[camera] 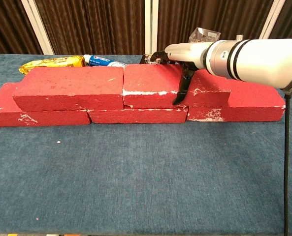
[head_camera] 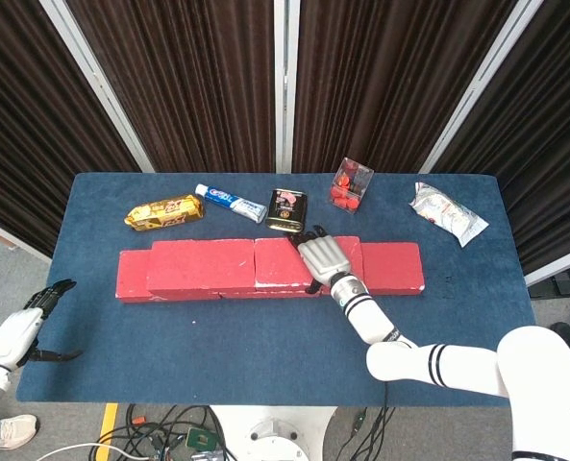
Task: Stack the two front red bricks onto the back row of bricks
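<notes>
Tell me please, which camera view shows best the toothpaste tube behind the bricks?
The head view: the whole toothpaste tube lies visible from above, beside the yellow packet. In the chest view, only its top edge shows above the bricks.

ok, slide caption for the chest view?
Right hand rests against the upper right brick atop the bottom row.

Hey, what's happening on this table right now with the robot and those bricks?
The right robot hand rests against the right-hand upper red brick, which sits on the bottom row of bricks beside the left upper red brick. So both bricks are already up on the row. The left robot hand hangs off the table's left edge, holding nothing. Behind the bricks lie a toothpaste tube, a snack packet and a small tin.
</notes>
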{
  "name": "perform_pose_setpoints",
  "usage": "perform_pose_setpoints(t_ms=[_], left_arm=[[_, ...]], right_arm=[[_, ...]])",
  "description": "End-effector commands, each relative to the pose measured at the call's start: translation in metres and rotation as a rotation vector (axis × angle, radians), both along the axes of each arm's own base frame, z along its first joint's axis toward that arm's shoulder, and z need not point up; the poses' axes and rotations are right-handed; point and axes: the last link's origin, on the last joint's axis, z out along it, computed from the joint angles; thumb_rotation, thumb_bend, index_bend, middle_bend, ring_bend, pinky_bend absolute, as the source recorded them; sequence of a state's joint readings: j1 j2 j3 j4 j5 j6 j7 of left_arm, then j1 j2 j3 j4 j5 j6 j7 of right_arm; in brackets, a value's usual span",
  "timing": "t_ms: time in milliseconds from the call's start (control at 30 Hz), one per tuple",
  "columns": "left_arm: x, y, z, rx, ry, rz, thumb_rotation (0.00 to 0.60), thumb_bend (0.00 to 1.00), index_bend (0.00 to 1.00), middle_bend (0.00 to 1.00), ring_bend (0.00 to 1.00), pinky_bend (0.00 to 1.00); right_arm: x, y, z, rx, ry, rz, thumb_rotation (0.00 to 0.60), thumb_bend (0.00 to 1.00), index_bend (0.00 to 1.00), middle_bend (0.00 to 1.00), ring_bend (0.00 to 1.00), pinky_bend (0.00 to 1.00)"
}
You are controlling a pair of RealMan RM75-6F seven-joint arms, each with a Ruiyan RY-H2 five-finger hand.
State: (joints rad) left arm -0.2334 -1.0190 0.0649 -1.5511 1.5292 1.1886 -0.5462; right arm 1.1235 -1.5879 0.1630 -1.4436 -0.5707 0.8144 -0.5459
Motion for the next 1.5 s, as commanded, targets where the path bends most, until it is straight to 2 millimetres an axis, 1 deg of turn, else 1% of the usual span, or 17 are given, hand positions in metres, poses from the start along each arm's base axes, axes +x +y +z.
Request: perform_pose_setpoints(t_ms=[33, 267, 333, 433, 533, 600, 700, 1033, 1133, 1200, 1300, 1433, 1500], left_arm=[[0.000, 0.000, 0.000, 0.001, 0.000, 0.000, 0.600, 0.00, 0.00, 0.00, 0.00, 0.00], [-0.001, 0.000, 0.001, 0.000, -0.001, 0.003, 0.600, 0.00, 0.00, 0.00, 0.00, 0.00], [-0.001, 0.000, 0.001, -0.001, -0.001, 0.003, 0.600, 0.00, 0.00, 0.00, 0.00, 0.00], [0.000, 0.000, 0.000, -0.002, -0.001, 0.002, 0.600, 0.00, 0.00, 0.00, 0.00, 0.00], [0.000, 0.000, 0.000, -0.002, -0.001, 0.002, 0.600, 0.00, 0.00, 0.00, 0.00, 0.00], [-0.001, 0.000, 0.000, -0.001, -0.001, 0.003, 0.600, 0.00, 0.00, 0.00, 0.00, 0.00], [-0.001, 0.000, 0.000, -0.001, -0.002, 0.003, 0.600, 0.00, 0.00, 0.00, 0.00, 0.00], [-0.001, 0.000, 0.001, 0.004, -0.004, 0.003, 0.600, 0.00, 0.00, 0.00, 0.00, 0.00], [0.000, 0.000, 0.001, 0.010, -0.002, 0.001, 0.600, 0.00, 0.00, 0.00, 0.00, 0.00], [0.000, 0.001, 0.002, 0.015, 0.001, 0.000, 0.600, 0.00, 0.00, 0.00, 0.00, 0.00], [0.003, 0.000, 0.003, 0.024, 0.003, -0.005, 0.600, 0.00, 0.00, 0.00, 0.00, 0.00], [0.005, -0.003, 0.004, 0.050, 0.016, -0.013, 0.600, 0.00, 0.00, 0.00, 0.00, 0.00], [0.007, -0.005, 0.005, 0.074, 0.033, -0.029, 0.600, 0.00, 0.00, 0.00, 0.00, 0.00]], right_arm=[[0.000, 0.000, 0.000, 0.002, -0.002, -0.003, 0.600, 0.08, 0.00, 0.20, 0.14, 0.00], [0.000, -0.001, -0.002, 0.005, 0.000, -0.004, 0.600, 0.08, 0.00, 0.20, 0.14, 0.00], [0.000, 0.000, -0.003, 0.008, 0.000, -0.007, 0.600, 0.07, 0.00, 0.19, 0.14, 0.00], [0.000, 0.000, -0.003, 0.013, 0.004, -0.009, 0.600, 0.03, 0.00, 0.18, 0.12, 0.00], [-0.001, 0.000, -0.003, 0.019, 0.009, -0.012, 0.600, 0.00, 0.00, 0.15, 0.08, 0.00], [-0.002, 0.000, -0.002, 0.021, 0.013, -0.014, 0.600, 0.00, 0.00, 0.09, 0.03, 0.00], [-0.001, 0.000, -0.001, 0.021, 0.010, -0.018, 0.600, 0.00, 0.00, 0.01, 0.00, 0.00], [0.001, 0.002, 0.006, 0.009, -0.015, -0.004, 0.600, 0.00, 0.00, 0.00, 0.00, 0.00], [0.000, 0.006, 0.018, -0.008, -0.017, 0.021, 0.600, 0.00, 0.00, 0.00, 0.00, 0.00], [-0.002, 0.012, 0.032, -0.030, -0.021, 0.042, 0.600, 0.00, 0.00, 0.00, 0.00, 0.00], [-0.014, 0.029, 0.055, -0.044, -0.017, 0.065, 0.600, 0.00, 0.00, 0.00, 0.00, 0.00], [-0.042, 0.062, 0.094, -0.119, -0.023, 0.099, 0.600, 0.00, 0.00, 0.00, 0.00, 0.00], [-0.065, 0.081, 0.118, -0.202, -0.009, 0.117, 0.600, 0.00, 0.00, 0.00, 0.00, 0.00]])
